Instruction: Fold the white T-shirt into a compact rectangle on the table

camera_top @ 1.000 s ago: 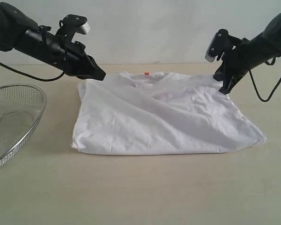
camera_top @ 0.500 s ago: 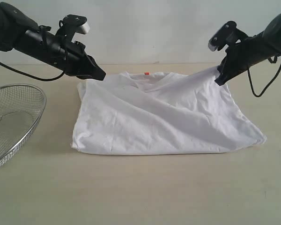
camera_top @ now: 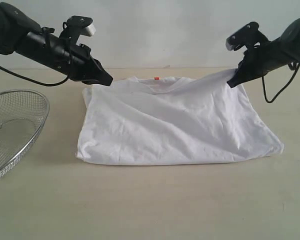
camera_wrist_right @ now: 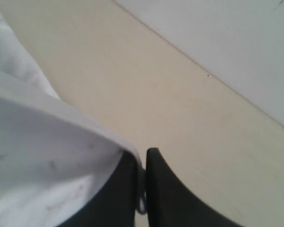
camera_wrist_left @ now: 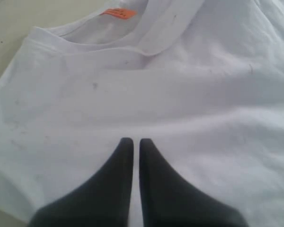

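While my right gripper (camera_top: 233, 82) pinches the white T-shirt (camera_top: 175, 125) by its shoulder edge right of the orange collar tag (camera_top: 156, 78), cloth up off the table (camera_top: 150, 210), my left gripper (camera_top: 108, 80) sits left of the tag at the other shoulder, jaws pressed together; can't tell if cloth's btwn them. Rest of shirt lies flat, nearer cam than tag.

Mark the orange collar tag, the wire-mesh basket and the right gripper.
orange collar tag (camera_top: 157, 78): exterior view, tag's centre.
wire-mesh basket (camera_top: 20, 107): exterior view, mesh wall.
right gripper (camera_top: 232, 83): exterior view, between fingertips.
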Controlling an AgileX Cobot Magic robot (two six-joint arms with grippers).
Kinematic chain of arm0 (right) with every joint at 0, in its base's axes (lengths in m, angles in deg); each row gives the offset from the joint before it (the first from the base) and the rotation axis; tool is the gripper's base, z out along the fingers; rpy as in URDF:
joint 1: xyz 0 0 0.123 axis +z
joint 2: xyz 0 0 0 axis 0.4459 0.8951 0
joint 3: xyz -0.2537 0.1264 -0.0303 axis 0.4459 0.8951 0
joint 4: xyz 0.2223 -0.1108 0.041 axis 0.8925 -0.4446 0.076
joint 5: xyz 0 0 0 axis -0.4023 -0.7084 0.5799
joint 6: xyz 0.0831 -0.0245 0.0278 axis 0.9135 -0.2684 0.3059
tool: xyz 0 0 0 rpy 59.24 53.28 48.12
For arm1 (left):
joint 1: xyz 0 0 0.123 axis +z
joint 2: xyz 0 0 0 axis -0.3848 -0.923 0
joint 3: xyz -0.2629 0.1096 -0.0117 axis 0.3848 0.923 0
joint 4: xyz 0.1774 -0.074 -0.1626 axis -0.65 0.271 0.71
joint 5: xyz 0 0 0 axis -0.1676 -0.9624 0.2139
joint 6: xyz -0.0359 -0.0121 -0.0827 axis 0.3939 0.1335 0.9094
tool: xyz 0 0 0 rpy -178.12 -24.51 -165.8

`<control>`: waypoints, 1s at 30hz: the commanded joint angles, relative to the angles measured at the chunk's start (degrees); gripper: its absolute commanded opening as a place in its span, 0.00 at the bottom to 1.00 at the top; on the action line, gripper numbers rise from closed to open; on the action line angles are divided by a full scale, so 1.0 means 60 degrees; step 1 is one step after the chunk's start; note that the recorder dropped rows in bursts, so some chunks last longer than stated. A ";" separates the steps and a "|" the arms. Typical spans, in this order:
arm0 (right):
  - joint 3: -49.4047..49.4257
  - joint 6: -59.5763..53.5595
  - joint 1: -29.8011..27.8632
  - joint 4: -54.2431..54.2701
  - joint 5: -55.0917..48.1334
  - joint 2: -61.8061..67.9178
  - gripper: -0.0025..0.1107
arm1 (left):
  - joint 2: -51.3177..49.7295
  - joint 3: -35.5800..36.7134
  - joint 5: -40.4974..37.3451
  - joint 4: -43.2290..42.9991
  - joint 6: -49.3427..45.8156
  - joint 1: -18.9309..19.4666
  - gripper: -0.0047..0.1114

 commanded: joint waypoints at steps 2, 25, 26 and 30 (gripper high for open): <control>-0.0059 0.0742 -0.0016 -0.0154 0.0544 0.0234 0.02 | 0.0017 0.0019 -0.0040 -0.0013 0.0082 -0.0012 0.08; -0.1167 0.1622 -0.0016 -0.0412 -0.0085 0.0874 0.02 | 0.0017 0.0019 0.0053 -0.0013 0.0082 -0.0012 0.08; -0.1167 0.1619 -0.0016 -0.0412 -0.0029 0.0882 0.02 | 0.0017 0.0019 0.0053 -0.0013 0.0082 -0.0012 0.08; -0.1167 0.2001 -0.0016 -0.0412 0.0079 0.0882 0.04 | 0.0017 0.0019 0.0053 -0.0013 0.0082 -0.0012 0.08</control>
